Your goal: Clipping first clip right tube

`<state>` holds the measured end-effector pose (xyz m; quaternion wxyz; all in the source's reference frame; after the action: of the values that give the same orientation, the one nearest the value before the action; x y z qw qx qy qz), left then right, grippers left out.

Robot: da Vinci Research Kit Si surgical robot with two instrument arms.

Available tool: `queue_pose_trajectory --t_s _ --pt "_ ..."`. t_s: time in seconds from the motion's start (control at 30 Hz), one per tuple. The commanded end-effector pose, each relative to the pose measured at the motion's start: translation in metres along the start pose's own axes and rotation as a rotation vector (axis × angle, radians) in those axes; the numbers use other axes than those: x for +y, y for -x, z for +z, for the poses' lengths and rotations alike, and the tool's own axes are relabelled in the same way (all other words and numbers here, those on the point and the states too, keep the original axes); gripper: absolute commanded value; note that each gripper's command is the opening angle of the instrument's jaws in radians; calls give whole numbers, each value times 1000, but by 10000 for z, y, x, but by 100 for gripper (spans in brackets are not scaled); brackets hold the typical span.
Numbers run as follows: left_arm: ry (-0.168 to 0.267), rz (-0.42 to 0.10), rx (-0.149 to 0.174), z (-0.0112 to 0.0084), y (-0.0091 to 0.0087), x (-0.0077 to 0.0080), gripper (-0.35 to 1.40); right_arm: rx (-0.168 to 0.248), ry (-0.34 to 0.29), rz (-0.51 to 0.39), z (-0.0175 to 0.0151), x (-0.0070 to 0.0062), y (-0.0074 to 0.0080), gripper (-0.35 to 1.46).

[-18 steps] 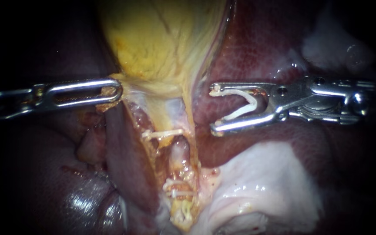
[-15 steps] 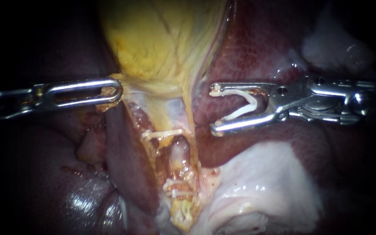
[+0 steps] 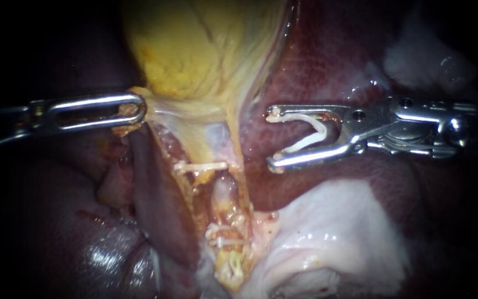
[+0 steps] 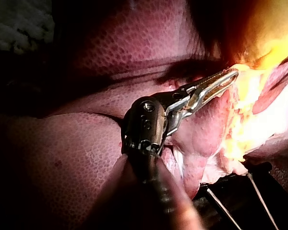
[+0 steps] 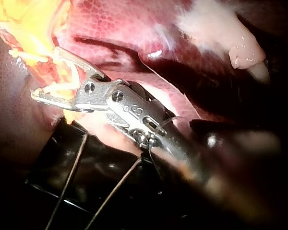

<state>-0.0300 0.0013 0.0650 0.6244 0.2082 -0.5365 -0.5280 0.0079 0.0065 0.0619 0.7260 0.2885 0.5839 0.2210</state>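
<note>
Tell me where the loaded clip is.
Endoscope view, right of centre: the loaded clip sits in the jaws of the right instrument, over the liver, right of the gallbladder, apart from the tube.

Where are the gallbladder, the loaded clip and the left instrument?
gallbladder point(image 3: 195, 50): endoscope view, on its yellow wall.
loaded clip point(image 3: 322, 132): endoscope view, on its bend.
left instrument point(image 3: 138, 109): endoscope view, at its jaw tips, gripping the gallbladder's edge.

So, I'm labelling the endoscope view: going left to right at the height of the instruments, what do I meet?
Left instrument → gallbladder, its lower edge gripped by that instrument's jaws → strip of liver → right instrument, an open clip held between its jaws.
</note>
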Motion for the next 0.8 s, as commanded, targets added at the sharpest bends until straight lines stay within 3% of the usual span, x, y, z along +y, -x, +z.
queue_pose_trajectory --t_s 0.03,0.27,0.53,0.8 --pt "2 0 -5 -2 1 0 -35 0 0 -1 1 0 1 60" --pt "1 1 -5 -4 0 1 -35 -11 -7 -11 8 -1 15 60" --pt "2 2 -6 -4 -1 1 -35 -130 -36 24 38 -1 72 60" --pt "3 2 -6 -4 -2 0 -35 -188 -33 50 59 9 107 59"
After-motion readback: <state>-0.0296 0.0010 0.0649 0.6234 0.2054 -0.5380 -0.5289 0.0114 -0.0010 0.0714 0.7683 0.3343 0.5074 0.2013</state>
